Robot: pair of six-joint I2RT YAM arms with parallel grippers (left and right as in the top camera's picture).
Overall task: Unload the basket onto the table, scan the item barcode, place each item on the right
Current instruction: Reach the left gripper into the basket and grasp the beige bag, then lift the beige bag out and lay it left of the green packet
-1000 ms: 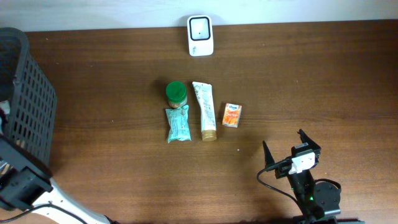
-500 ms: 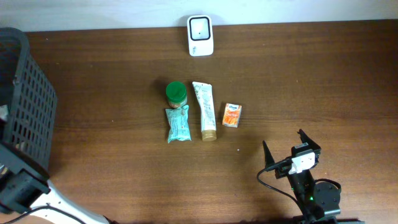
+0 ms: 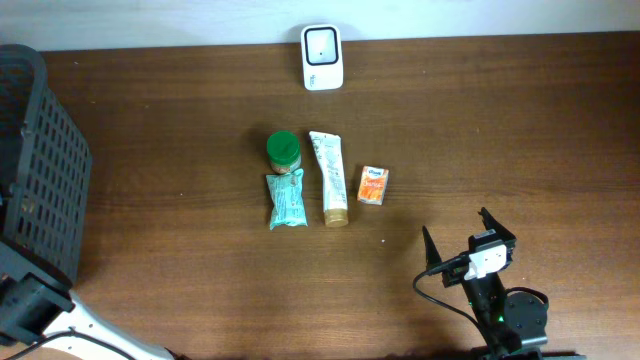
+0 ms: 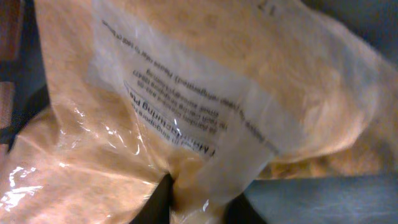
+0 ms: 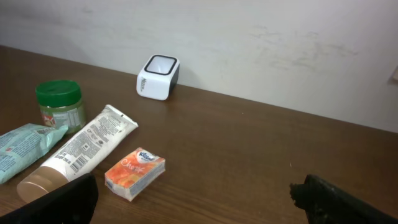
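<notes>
1. Left tool (image 4: pixel 202 210) pinches a fold of the clear bag (image 4: pixel 186 93) of orange crumbs, which fills its wrist view.
2. Right tool (image 3: pixel 461 236) gapes wide near the desk's (image 3: pixel 520 130) front edge.
3. The white scanner (image 3: pixel 322 43) sits at the far edge.

black basket (image 3: pixel 50 170); brown table (image 3: pixel 520 140)

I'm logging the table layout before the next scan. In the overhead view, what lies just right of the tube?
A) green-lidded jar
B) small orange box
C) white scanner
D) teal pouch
B: the small orange box sits beside the tube on its right, while the green-lidded jar and teal pouch lie on its left.
</notes>
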